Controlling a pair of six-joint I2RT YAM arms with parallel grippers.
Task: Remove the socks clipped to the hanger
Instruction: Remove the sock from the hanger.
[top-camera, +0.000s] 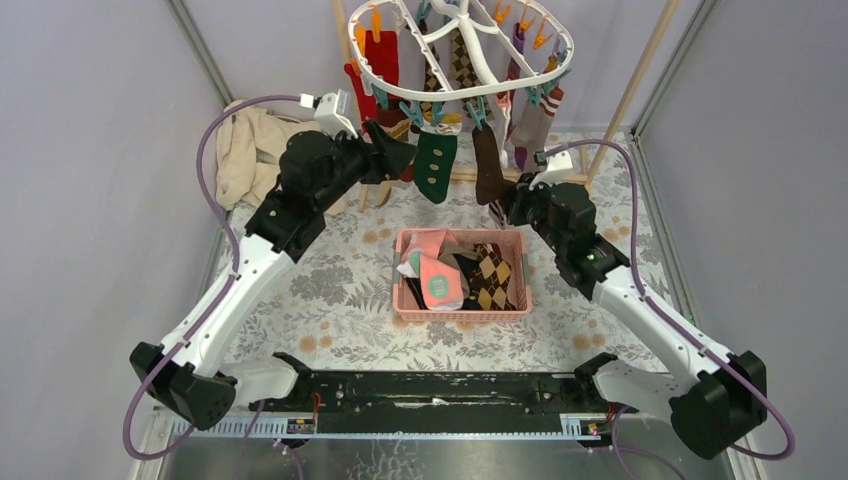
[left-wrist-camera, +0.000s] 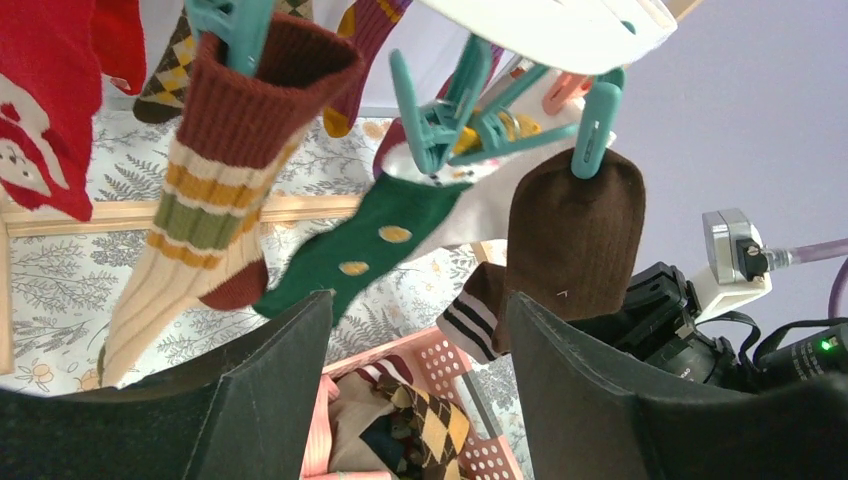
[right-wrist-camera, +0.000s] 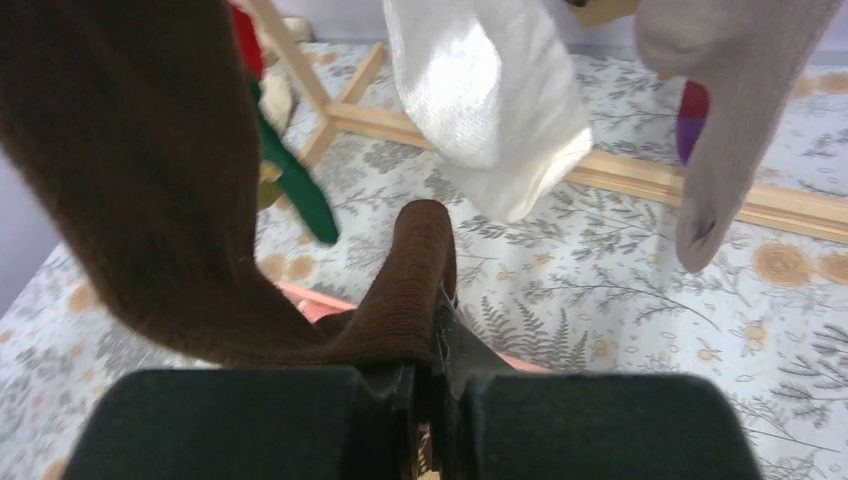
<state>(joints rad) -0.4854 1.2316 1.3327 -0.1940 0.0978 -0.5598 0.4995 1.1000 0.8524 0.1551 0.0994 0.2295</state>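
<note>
The right end effector (right-wrist-camera: 435, 335) is clenched on the lower end of the brown sock (right-wrist-camera: 150, 190). The sock rises above it to a teal clip (left-wrist-camera: 592, 125) on the hanger (top-camera: 450, 95). We judge this grip suits a downward pull. The left end effector (left-wrist-camera: 420, 400) is released, jaws spread, just left of the green sock (left-wrist-camera: 365, 240), apparently lined up for it. Below and between both, the pink basket (top-camera: 462, 312) rests on the surface (top-camera: 330, 290), holding loose socks (top-camera: 470, 270): pink, argyle, dark.

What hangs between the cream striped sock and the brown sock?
A green sock with yellow dots, clipped to the hanger; the left wrist view shows it.
</note>
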